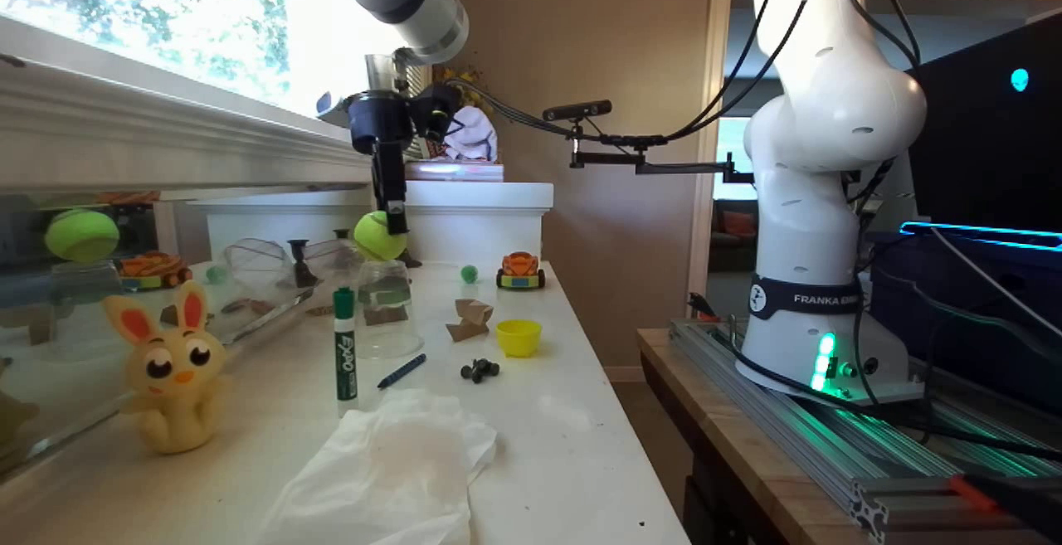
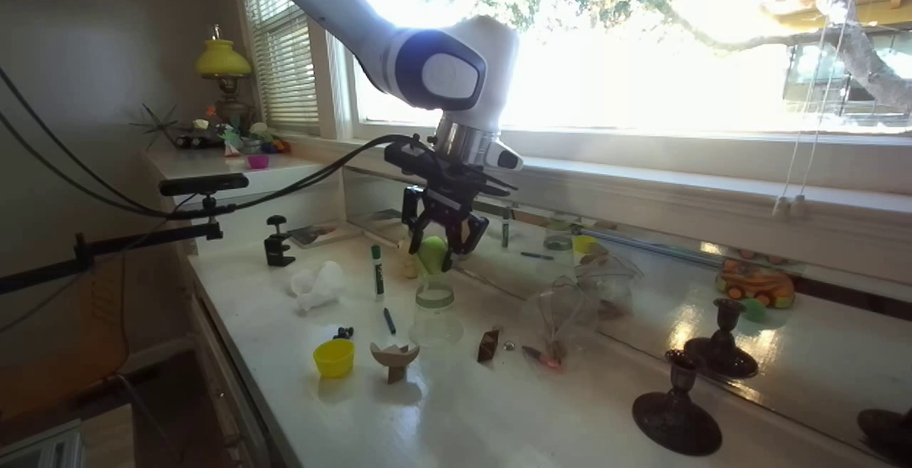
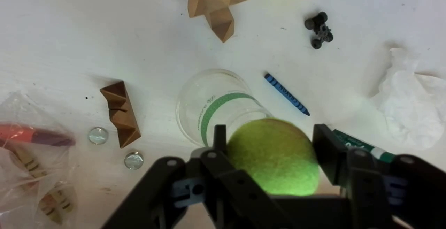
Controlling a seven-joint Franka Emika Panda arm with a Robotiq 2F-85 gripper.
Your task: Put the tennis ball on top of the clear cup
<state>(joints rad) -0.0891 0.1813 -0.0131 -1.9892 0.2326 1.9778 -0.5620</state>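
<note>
Two fingers (image 3: 328, 154) snug around one tennis ball (image 3: 273, 157) over one upside-down clear cup (image 3: 214, 108), one blue crayon (image 3: 287, 94) nearby.

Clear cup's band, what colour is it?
Green; the band shows best in the wrist view.

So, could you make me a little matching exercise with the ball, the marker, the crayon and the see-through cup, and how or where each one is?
1) tennis ball
2) Expo marker
3) blue crayon
4) clear cup

A) lying on its side on the white counter
B) upside down
C) held in the claw
D) standing on end, green cap up

Pairs: 1-C; 2-D; 3-A; 4-B
</note>
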